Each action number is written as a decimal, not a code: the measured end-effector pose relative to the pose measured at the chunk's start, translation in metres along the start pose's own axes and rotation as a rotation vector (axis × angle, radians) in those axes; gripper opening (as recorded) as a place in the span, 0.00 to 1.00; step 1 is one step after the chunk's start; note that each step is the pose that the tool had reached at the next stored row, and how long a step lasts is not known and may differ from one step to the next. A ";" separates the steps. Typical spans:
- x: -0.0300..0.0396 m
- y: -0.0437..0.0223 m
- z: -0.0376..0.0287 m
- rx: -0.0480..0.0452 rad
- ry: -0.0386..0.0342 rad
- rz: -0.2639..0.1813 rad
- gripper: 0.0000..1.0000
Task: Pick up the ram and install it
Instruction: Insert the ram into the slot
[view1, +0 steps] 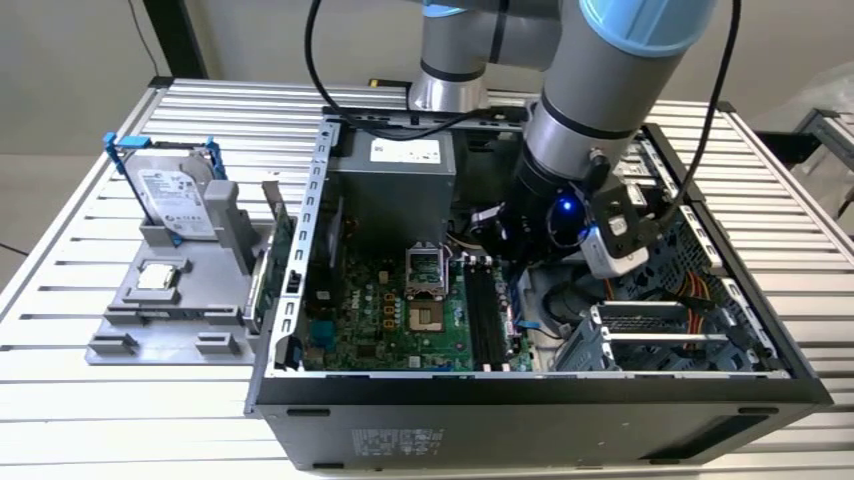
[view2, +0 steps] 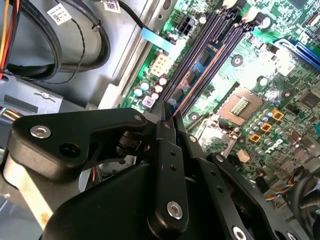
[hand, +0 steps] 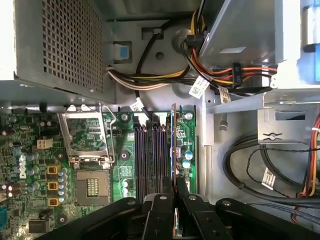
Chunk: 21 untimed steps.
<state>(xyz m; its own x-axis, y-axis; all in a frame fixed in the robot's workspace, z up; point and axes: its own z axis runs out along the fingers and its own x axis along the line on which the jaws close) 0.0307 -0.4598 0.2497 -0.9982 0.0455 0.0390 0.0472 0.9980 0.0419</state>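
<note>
The ram (hand: 174, 145) is a thin blue stick seen edge-on, standing along the dark memory slots (hand: 150, 155) of the motherboard. My gripper (hand: 175, 202) is shut on its near end, one black finger (hand: 161, 215) on each side. In the second wrist view the ram (view2: 192, 77) runs away from the gripper (view2: 167, 112) in line with the slots (view2: 220, 35). I cannot tell whether it is seated in a slot. In the exterior view the gripper (view1: 505, 245) is down inside the open computer case, above the slots (view1: 483, 315).
A silver hard drive in a blue frame (view1: 174, 195) and a small processor chip (view1: 160, 277) sit on a grey fixture outside the case. Inside are the open processor socket (hand: 90, 150), the power supply (view1: 394, 190), bundled cables (hand: 225, 75) and a drive cage (view1: 654, 335).
</note>
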 end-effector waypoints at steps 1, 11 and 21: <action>0.0000 -0.0005 0.0003 0.0000 0.0000 -0.001 0.00; -0.0004 -0.0058 0.0038 0.0019 0.0006 -0.015 0.00; 0.0000 -0.0132 0.0076 0.0028 0.0008 -0.021 0.00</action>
<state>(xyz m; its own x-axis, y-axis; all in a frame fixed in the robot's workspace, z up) 0.0297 -0.4726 0.2416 -0.9989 0.0246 0.0390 0.0262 0.9989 0.0399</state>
